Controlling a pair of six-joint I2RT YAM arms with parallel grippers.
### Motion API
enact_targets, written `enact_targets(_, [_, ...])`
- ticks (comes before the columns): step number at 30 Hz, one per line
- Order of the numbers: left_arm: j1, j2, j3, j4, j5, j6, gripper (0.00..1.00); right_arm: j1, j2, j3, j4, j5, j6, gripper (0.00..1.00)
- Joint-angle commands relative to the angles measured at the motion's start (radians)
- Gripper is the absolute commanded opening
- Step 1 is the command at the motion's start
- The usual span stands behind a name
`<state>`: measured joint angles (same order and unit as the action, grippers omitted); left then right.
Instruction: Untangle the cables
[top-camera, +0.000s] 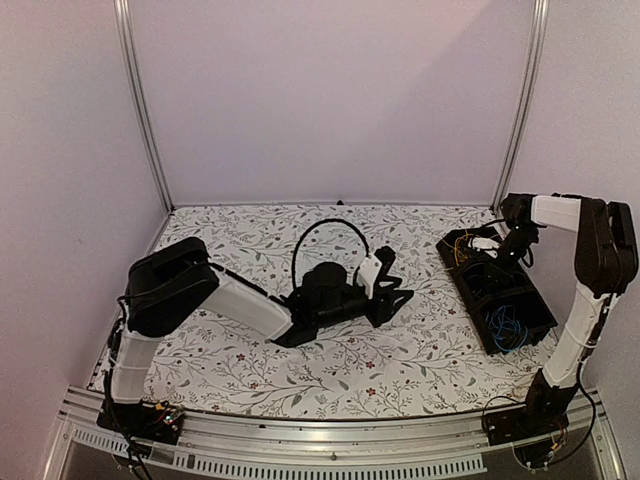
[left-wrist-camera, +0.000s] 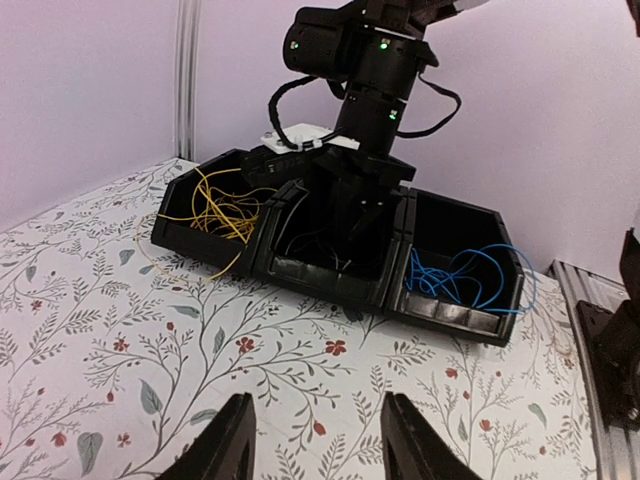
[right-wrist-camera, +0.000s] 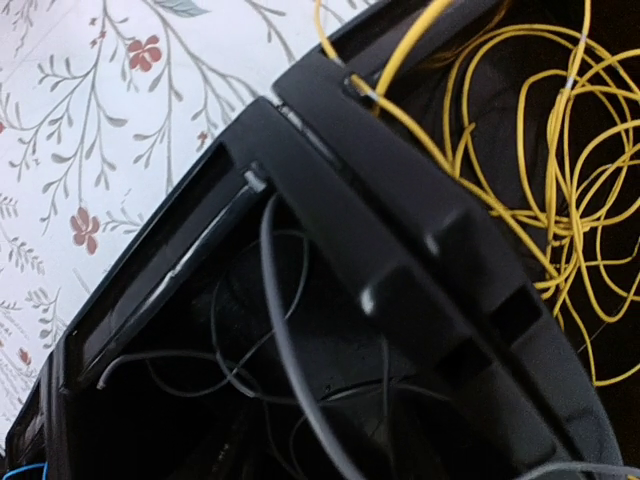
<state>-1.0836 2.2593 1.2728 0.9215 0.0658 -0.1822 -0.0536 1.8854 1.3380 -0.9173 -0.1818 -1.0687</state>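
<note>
Top: right gripper (top-camera: 497, 253) hangs over the 3 bins (top-camera: 520, 343); I cannot tell its jaws.
Left wrist: left gripper (left-wrist-camera: 318, 400) spread, empty; yellow cables (left-wrist-camera: 222, 208) and blue cables (left-wrist-camera: 468, 282) in separate end bins.
Right wrist: dark cable (right-wrist-camera: 272, 300) lies in the middle bin; best withdraw straight up, snagging nothing.

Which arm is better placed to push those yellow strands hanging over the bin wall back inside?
Right. The right gripper hangs over the middle bin, beside the yellow cables. The left gripper is part open out above the table, well short of them.
</note>
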Motion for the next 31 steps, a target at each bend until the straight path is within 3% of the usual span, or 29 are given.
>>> enact_targets(1, [0.026, -0.153, -0.108, -0.033, -0.057, 0.012, 0.47, 0.001, -0.112, 0.039, -0.116, 0.028, 0.022, 0.52])
enact_targets(7, [0.063, -0.313, -0.183, -0.305, -0.151, -0.019, 0.47, 0.001, -0.166, 0.12, -0.227, 0.097, 0.054, 0.55])
enact_targets(12, [0.139, -0.461, -0.244, -0.558, -0.257, -0.071, 0.48, 0.023, -0.159, 0.365, -0.3, -0.115, 0.137, 0.53])
enact_targets(14, [0.182, -0.514, -0.252, -0.656, -0.302, -0.095, 0.49, 0.027, -0.154, 0.407, -0.225, -0.231, 0.196, 0.54])
enact_targets(17, [0.255, -0.58, -0.251, -0.774, -0.356, -0.105, 0.5, 0.036, -0.168, 0.379, 0.017, -0.288, 0.342, 0.69])
enact_targets(18, [0.276, -0.601, -0.25, -0.802, -0.378, -0.101, 0.5, 0.038, -0.175, 0.366, 0.094, -0.288, 0.379, 0.75])
enact_targets(20, [0.322, -0.639, -0.245, -0.853, -0.417, -0.093, 0.53, 0.038, -0.194, 0.339, 0.226, -0.29, 0.482, 0.97])
enact_targets(23, [0.38, -0.691, -0.227, -0.907, -0.476, -0.077, 0.59, 0.045, -0.218, 0.314, 0.362, -0.411, 0.572, 0.99])
enact_targets(27, [0.436, -0.73, -0.195, -0.976, -0.533, -0.056, 0.63, 0.087, -0.291, 0.144, 0.644, -0.342, 0.828, 0.99])
enact_targets(31, [0.446, -0.75, -0.186, -0.983, -0.556, -0.036, 0.63, 0.089, -0.293, 0.108, 0.673, -0.464, 0.886, 0.99])
